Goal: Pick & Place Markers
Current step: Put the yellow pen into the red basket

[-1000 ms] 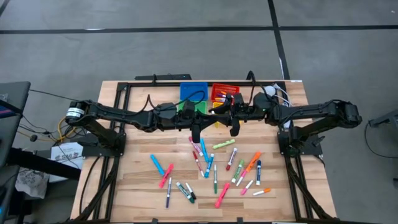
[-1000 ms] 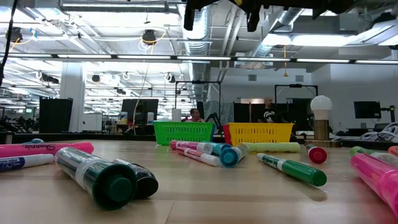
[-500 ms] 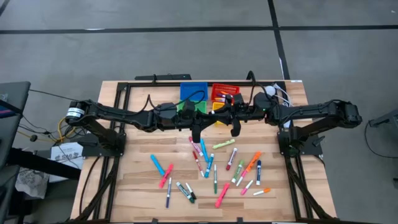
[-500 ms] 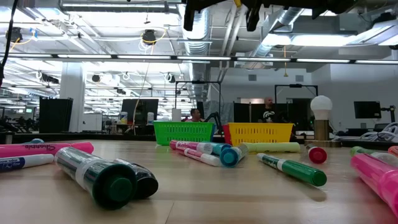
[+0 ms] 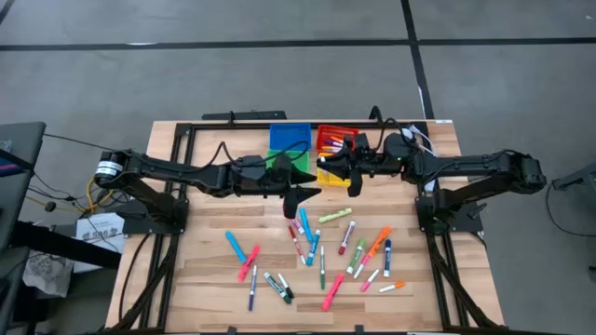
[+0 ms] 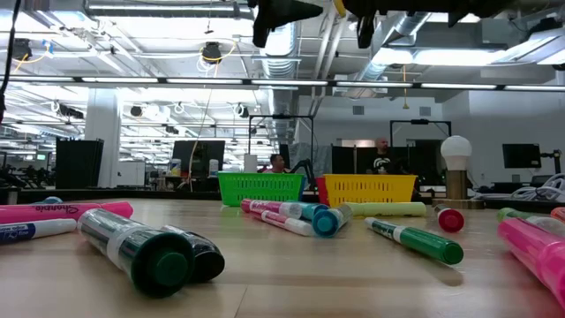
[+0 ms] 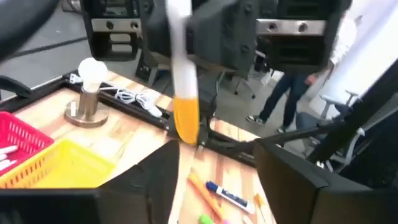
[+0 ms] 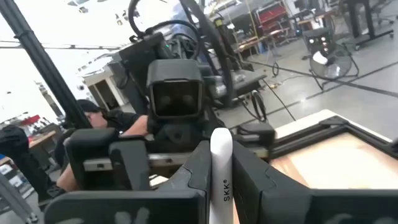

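Marker in hand: an orange-capped, white-barrelled marker (image 7: 185,93) is pinched mid-barrel by the right gripper (image 5: 353,173), raised above the bins.
Left gripper (image 5: 303,197): spread, nothing held, facing the right gripper just beside it.
Loose markers (image 5: 321,247): scattered on the table (image 5: 205,279) in front of the arms.
Handling: judged light, stiff and smooth-sided; best gripped across the barrel's middle.
Red bin (image 5: 328,133): a few markers are seen inside.
Yellow bin (image 7: 62,165): contents cannot be told.
Blue bin (image 5: 289,132), green bin (image 6: 260,187): nothing seen inside.
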Robot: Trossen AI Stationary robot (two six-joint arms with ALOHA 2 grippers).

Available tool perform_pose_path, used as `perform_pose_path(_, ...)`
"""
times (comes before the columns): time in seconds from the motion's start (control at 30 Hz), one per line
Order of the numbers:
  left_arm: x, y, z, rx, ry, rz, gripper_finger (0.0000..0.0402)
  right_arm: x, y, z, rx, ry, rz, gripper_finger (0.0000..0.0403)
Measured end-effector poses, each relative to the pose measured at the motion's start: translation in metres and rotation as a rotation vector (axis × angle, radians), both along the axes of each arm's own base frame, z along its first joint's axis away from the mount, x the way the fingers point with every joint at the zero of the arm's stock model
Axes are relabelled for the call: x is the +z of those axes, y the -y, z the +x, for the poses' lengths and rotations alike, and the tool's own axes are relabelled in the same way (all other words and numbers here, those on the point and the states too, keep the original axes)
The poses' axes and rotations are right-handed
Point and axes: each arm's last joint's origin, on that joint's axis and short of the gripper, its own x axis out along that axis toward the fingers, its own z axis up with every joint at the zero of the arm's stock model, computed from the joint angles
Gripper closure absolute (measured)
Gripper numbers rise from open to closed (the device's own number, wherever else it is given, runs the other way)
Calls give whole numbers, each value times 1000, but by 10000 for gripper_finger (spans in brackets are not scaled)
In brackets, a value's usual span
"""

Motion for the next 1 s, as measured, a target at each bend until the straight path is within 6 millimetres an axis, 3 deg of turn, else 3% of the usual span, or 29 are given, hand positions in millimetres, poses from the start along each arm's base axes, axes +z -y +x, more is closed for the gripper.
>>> perform_pose_path(0.17,6,-2,-23,6,-142,40,156,3,12,-13,-89,-49,-19,371)
perform_pose_path(0.4,12,-5,-58,39,-223,56,152,2,38,-24,-211,-93,-35,375)
perform_pose_path(0.7,-24,-11,-111,115,-201,57,154,-4,71,-36,-350,-154,-39,376)
perform_pose_path(1.0,-55,-16,-149,150,-88,41,158,-14,95,-39,-433,-189,-21,374)
